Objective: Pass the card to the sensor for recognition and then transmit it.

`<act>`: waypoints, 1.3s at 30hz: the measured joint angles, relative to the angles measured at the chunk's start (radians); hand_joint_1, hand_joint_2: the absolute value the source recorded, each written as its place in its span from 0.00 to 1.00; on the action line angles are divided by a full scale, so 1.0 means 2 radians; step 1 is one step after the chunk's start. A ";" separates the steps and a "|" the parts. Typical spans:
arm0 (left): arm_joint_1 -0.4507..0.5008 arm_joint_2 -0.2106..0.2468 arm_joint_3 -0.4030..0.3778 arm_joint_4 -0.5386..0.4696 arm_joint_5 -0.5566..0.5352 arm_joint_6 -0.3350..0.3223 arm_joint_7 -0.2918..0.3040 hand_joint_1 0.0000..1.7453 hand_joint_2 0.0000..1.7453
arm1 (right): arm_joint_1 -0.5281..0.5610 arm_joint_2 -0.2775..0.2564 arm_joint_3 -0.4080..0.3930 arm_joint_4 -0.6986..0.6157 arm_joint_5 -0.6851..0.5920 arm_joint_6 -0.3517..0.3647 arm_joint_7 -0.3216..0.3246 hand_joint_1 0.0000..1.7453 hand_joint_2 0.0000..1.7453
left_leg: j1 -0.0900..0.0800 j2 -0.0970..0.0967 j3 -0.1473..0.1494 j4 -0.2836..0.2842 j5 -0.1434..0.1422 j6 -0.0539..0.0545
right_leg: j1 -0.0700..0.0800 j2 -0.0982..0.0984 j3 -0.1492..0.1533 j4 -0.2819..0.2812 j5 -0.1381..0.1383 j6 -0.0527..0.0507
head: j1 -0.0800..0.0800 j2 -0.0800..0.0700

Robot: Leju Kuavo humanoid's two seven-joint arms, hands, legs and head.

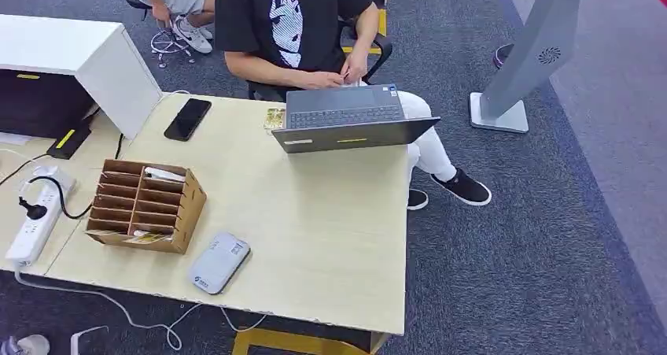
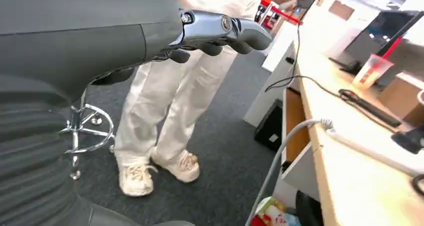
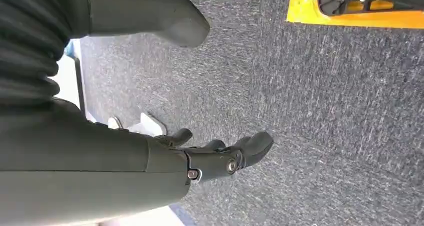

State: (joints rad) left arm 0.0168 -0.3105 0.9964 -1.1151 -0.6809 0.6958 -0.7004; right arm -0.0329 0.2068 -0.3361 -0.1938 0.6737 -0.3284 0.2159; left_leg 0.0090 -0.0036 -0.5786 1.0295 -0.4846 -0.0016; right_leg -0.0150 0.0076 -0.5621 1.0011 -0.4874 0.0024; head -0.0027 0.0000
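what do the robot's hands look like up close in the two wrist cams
The left hand has a dark grey ribbed cover and a smooth grey shell behind it, a glossy silver-grey metal link with small round screws, and darker rounded fingers. The right hand looks the same: ribbed dark grey cover, smooth shell, round screws at the knuckle, a thick grey thumb. No cables or markings show on either.

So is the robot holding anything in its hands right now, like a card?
No. The left hand and the right hand are both open beside the table with fingers stretched out and nothing in them.
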 joint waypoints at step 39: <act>0.054 0.003 -0.091 -0.186 0.096 0.000 0.000 0.00 1.00 | -0.001 0.003 0.001 0.000 0.012 0.001 0.000 0.00 1.00 | 0.000 0.000 0.000 0.000 0.000 0.000 | 0.000 0.000 0.000 0.000 0.000 0.000 | 0.000 0.000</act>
State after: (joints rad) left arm 0.1252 -0.3037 0.8152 -1.4878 -0.4894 0.6962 -0.7004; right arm -0.0342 0.2129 -0.3342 -0.1938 0.6973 -0.3273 0.2167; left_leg 0.0093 -0.0035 -0.5787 1.0295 -0.4846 -0.0016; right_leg -0.0148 0.0076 -0.5621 1.0011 -0.4874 0.0024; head -0.0023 0.0000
